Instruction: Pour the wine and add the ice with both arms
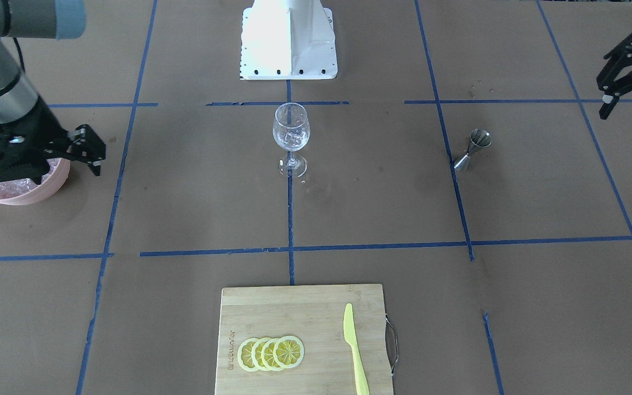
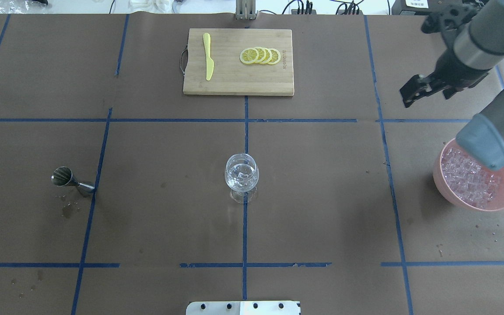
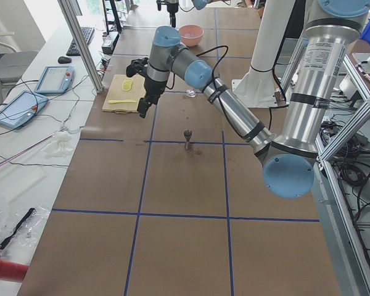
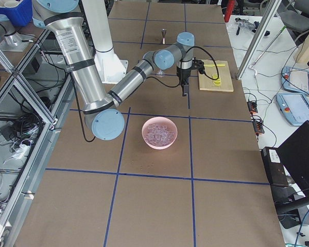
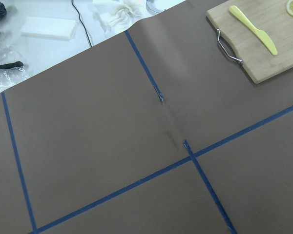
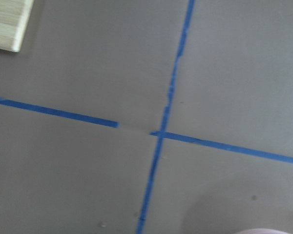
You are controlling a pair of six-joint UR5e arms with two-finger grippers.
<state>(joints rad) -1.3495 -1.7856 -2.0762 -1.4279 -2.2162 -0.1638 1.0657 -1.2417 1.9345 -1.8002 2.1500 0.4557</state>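
Right hand (image 1: 94, 156) hovering tilted, left hand (image 1: 605, 101) hovering, both empty (jaw gaps unclear)

Brown paper-covered table (image 2: 322, 197) gridded with blue tape (image 2: 169, 120); white side bench (image 3: 12, 154) carrying tablets (image 3: 52, 79) and cables; aluminium frame post (image 3: 81, 43); diffuse, even light.

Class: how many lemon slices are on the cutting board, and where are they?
4 lemon slices, in one overlapping row on the cutting board, apart from the yellow knife. Another could be hidden beneath the overlap.
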